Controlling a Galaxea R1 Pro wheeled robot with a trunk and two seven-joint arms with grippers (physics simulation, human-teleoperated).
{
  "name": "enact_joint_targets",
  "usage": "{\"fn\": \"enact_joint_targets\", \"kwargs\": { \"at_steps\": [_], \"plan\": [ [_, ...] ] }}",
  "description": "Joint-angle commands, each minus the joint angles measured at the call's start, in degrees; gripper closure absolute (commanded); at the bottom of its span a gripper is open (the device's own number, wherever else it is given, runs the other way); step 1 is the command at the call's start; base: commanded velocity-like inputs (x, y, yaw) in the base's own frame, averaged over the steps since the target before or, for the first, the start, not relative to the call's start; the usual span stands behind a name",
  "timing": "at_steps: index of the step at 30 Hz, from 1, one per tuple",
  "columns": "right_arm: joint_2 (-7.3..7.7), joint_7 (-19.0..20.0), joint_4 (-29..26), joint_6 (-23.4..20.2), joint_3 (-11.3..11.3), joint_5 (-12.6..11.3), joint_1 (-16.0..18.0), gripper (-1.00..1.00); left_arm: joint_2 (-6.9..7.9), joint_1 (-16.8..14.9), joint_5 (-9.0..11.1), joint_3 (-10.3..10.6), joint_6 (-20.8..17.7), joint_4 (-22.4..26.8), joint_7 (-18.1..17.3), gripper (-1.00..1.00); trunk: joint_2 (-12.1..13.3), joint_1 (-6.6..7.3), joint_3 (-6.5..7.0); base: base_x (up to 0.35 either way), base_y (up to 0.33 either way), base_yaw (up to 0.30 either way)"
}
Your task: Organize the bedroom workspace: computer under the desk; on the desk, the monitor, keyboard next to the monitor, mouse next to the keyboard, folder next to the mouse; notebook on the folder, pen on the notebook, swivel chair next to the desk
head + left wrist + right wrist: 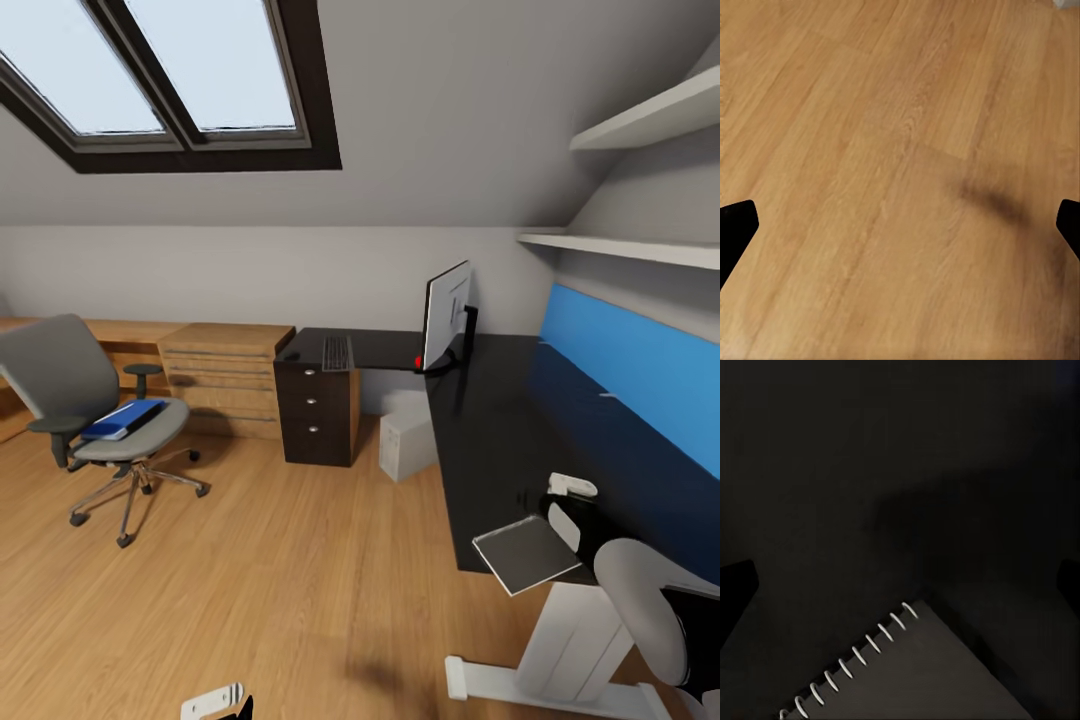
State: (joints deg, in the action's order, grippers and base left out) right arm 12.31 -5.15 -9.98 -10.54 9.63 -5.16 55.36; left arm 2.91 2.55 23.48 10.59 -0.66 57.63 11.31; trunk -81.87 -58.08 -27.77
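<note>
Room: attic bedroom, wood floor [870,187].
Desk [480,440]: notebook [525,552] overhanging its edge.
Chair [90,410]: holds folder [125,418].
Jaws: both pairs spread, empty.

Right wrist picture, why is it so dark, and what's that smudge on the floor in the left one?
Right wrist view: the camera looks at the glossy black desk, with the dark notebook barely standing out. Left wrist view: the smudge is a soft shadow on the bright wood floor.

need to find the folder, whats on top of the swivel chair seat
The blue folder lies flat on the swivel chair seat, toward the backrest. The seat under it is covered, so anything beneath cannot be seen.
</note>
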Motion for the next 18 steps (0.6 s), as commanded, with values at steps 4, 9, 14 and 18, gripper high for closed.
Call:
{"fn": "enact_joint_targets", "kwargs": {
  "at_steps": [4,9,14,18],
  "plan": [
    [-0.01,-0.2,-2.1,-0.1,-0.1,-0.6,-0.1,-1.0,0.06,0.0,0.5,0.3,-0.1,0.1,0.5,-1.0,1.6,0.88,0.67,0.0,0.0,0.0],
    [-0.23,-0.2,-6.6,-0.6,0.0,-0.6,-1.5,-1.0,0.06,0.0,0.5,0.3,-0.1,0.0,0.5,-1.0,3.6,1.98,1.57,0.0,0.0,0.0],
    [-0.53,-0.3,-12.6,-4.0,0.0,-0.7,-4.4,-1.0,0.06,0.0,0.5,0.3,-0.1,0.0,0.5,-1.0,5.6,3.08,2.47,0.0,0.0,0.0],
    [-1.05,-0.4,-22.3,-9.6,0.0,-0.9,-9.2,-1.0,0.01,0.0,0.5,0.3,-0.1,0.0,0.5,-1.0,7.2,3.96,3.19,0.0,0.0,0.0]
  ]
}}
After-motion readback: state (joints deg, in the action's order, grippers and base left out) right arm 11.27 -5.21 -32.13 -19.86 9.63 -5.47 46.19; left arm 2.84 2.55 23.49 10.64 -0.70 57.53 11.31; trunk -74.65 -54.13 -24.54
